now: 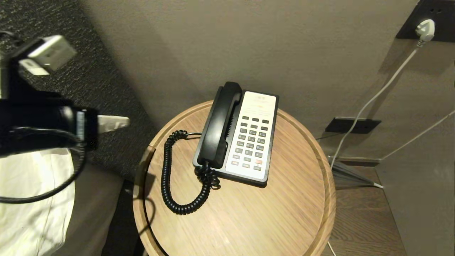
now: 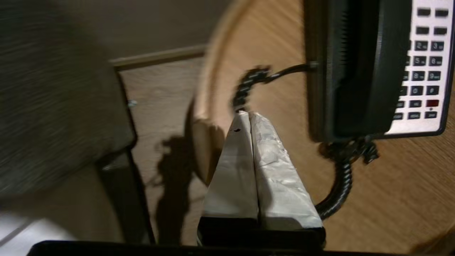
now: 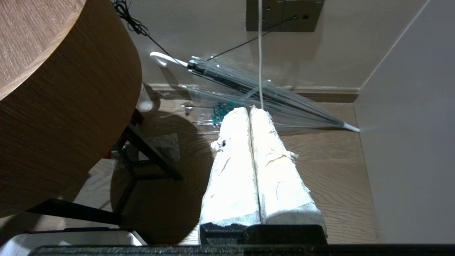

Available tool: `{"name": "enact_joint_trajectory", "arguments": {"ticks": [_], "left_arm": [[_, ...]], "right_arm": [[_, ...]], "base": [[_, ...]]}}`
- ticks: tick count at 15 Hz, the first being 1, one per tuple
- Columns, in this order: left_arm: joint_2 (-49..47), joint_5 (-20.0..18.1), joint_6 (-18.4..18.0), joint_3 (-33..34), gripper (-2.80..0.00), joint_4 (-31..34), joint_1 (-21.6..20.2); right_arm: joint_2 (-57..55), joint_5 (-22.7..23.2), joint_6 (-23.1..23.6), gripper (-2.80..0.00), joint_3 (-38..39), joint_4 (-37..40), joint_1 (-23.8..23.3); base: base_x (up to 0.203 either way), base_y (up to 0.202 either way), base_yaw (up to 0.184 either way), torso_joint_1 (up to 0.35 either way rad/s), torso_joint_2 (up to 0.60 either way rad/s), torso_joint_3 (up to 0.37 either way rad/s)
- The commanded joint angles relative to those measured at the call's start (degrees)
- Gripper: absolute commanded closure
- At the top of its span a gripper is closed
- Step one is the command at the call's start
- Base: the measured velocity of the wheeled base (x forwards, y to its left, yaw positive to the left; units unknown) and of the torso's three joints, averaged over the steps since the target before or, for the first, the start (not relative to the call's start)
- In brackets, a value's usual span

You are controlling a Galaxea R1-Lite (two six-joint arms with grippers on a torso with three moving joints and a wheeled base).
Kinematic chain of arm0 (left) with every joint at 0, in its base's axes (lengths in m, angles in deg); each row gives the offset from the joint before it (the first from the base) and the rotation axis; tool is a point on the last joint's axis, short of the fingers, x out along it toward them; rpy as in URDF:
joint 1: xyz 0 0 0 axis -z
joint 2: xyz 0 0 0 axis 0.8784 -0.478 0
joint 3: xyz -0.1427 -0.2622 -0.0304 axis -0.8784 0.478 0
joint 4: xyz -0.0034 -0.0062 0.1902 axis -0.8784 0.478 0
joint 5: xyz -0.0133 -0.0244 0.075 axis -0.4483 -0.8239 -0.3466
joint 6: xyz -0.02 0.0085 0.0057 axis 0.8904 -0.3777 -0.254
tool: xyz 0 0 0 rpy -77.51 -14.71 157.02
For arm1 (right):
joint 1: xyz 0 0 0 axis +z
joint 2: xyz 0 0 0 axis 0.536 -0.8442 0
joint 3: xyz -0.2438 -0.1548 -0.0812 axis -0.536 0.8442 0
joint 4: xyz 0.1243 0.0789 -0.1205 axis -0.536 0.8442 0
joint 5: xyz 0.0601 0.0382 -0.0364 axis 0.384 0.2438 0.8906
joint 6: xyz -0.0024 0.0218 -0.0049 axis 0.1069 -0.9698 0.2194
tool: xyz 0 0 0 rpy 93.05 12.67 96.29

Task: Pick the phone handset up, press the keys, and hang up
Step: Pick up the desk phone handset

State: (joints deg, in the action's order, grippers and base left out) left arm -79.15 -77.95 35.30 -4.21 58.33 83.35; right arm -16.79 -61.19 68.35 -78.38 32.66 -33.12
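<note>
the handset (image 1: pixel 219 126) lies in its cradle beside the keys (image 1: pixel 251 141), center frame, on the round surface (image 1: pixel 291 213). left fingers (image 1: pixel 113 122) closed and empty at left; right fingers (image 3: pixel 250 112) closed, low by the floor.

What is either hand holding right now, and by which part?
Nothing. The left hand is shut and empty beside the table; the right hand is shut and empty near the floor. The phone handset sits on its cradle.
</note>
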Motion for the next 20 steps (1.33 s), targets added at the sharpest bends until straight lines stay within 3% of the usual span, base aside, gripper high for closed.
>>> {"name": "enact_joint_trajectory", "arguments": {"ticks": [1,3,4,7,11,14,20], "left_arm": [[-12.1,3.8,0.9,-6.3,0.0,0.9,8.5],[-14.0,8.2,1.6,-11.1,0.0,4.6,13.0],[-14.2,9.1,1.7,-13.1,-2.8,8.1,14.2],[-16.3,14.2,2.0,-19.0,-2.8,10.7,17.5],[-20.7,18.2,1.7,-26.7,-2.8,13.8,20.8],[-23.2,20.6,1.7,-27.7,-2.8,15.7,24.2],[-26.6,24.2,1.9,-28.3,-2.8,15.5,24.9]], "right_arm": [[0.0,0.0,0.0,0.0,1.1,0.0,0.0],[0.0,0.0,0.0,0.0,1.1,0.0,0.0],[0.0,0.0,0.0,0.0,1.1,0.0,0.0],[0.0,0.0,0.0,0.0,1.1,0.0,0.0],[0.0,0.0,0.0,0.0,1.1,0.0,0.0],[0.0,0.0,0.0,0.0,1.1,0.0,0.0],[0.0,0.0,0.0,0.0,1.1,0.0,0.0]], "base": [[0.0,0.0,0.0,0.0,0.0,0.0],[0.0,0.0,0.0,0.0,0.0,0.0],[0.0,0.0,0.0,0.0,0.0,0.0],[0.0,0.0,0.0,0.0,0.0,0.0],[0.0,0.0,0.0,0.0,0.0,0.0],[0.0,0.0,0.0,0.0,0.0,0.0],[0.0,0.0,0.0,0.0,0.0,0.0]]}}
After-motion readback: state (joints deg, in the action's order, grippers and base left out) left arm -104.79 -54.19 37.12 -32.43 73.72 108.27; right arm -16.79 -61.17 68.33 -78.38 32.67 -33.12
